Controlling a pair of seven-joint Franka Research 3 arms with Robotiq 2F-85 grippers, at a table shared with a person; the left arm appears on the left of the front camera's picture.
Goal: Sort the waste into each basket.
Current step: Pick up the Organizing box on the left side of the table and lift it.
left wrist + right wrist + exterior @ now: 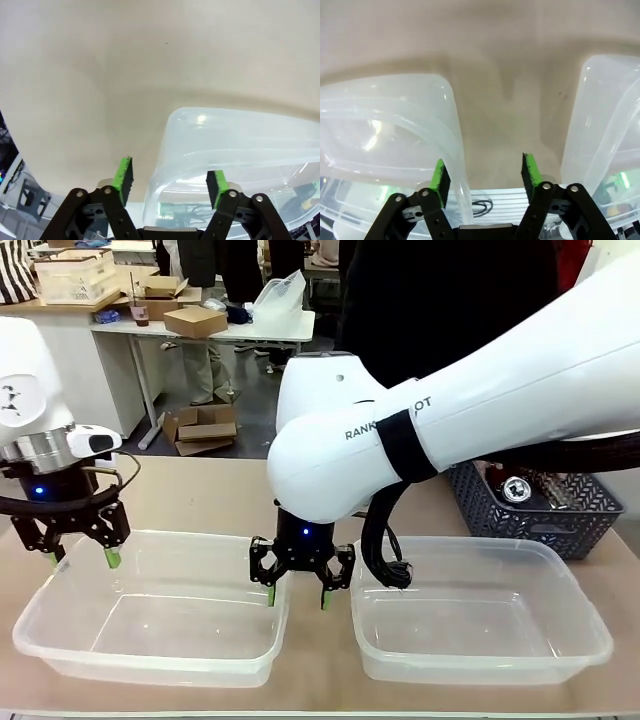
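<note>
In the front view, two clear tubs sit side by side near the table's point(200, 495) near edge, both without waste. The left gripper point(83, 560) hangs at the left tub's point(150, 665) far-left corner. The right gripper point(297, 598) hangs at that tub's right rim, beside the right tub point(480, 665). A can point(515, 488) waits in the dark lattice basket point(560, 525) at the table's right edge.

In the left wrist view, the left gripper's pads point(122, 177) stand apart astride the tub's wall, holding nothing.

In the right wrist view, the right gripper point(484, 165) likewise gapes, one pad over the rim and one over the gap between the tubs. Both arms seem set to clamp and shift the left tub.
</note>
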